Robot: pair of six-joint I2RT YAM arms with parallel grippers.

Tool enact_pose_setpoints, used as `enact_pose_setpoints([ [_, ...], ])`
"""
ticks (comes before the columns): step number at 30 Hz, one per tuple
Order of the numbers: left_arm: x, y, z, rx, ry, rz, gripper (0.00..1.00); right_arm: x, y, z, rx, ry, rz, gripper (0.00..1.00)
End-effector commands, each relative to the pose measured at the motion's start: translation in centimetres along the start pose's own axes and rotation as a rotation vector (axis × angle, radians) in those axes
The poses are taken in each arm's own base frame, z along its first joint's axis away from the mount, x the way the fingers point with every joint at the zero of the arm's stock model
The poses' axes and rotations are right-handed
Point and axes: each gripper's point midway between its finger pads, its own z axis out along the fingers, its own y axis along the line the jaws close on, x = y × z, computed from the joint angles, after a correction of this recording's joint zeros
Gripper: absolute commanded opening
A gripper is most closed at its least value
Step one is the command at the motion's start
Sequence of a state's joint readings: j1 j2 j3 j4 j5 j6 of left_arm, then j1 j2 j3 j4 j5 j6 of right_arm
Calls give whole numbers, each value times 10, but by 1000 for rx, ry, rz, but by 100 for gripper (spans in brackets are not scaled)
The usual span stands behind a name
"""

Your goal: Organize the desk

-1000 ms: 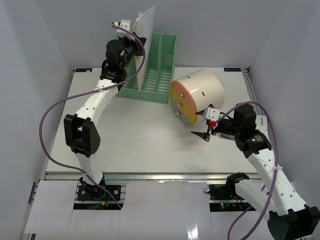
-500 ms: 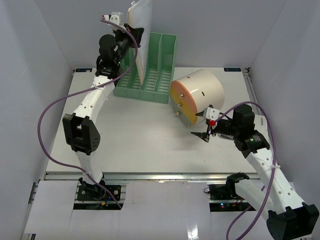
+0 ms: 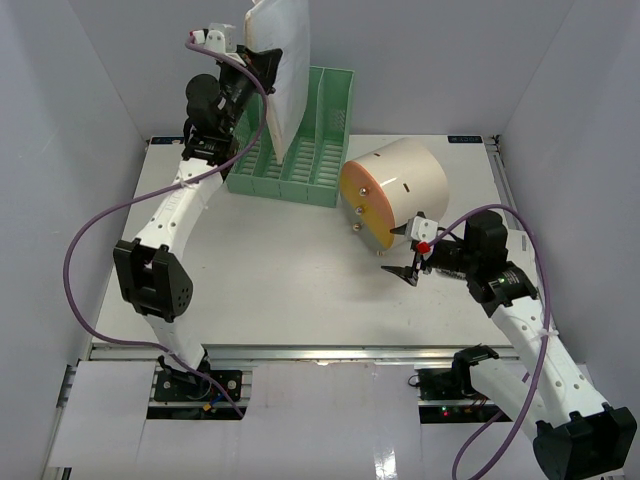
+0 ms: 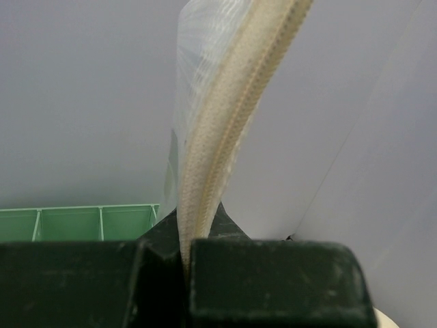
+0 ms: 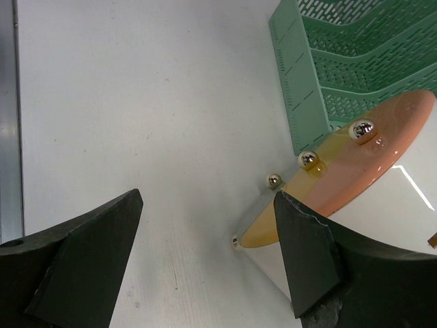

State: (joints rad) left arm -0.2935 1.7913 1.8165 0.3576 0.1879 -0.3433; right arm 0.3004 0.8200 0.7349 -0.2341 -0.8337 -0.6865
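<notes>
The desk [image 3: 280, 275] is a white tabletop with a metal rail along its front edge. High at the back left, my left gripper [image 3: 243, 50] is shut on the zipper edge of a translucent white zip pouch [image 3: 282, 75], which hangs tilted above the green file rack [image 3: 300, 150]. In the left wrist view the pouch [image 4: 218, 123] rises from between the closed jaws of the left gripper [image 4: 186, 263]. My right gripper [image 3: 405, 252] stands open well above the desk, in front of the cream drawer box [image 3: 400, 180]. In the right wrist view nothing lies between the right gripper [image 5: 208, 198] fingers.
The drawer box [image 5: 382, 198] lies on its side, its orange-and-yellow face with metal knobs turned to the front left. The green rack [image 5: 341, 61] stands behind it to the left. White walls enclose the desk on three sides.
The left arm has lifted the pouch up and to the left, out of the rack's slot. The right arm has barely moved.
</notes>
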Motion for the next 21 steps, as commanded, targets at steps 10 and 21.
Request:
enact_pose_setpoints([
  [10,-78,-18,-17,7,-180,113,0,1,-3,1,9,-16,-6,84],
  [21,3,4,10,143,-29,29,0,6,-3,1,10,-9,-5,84],
])
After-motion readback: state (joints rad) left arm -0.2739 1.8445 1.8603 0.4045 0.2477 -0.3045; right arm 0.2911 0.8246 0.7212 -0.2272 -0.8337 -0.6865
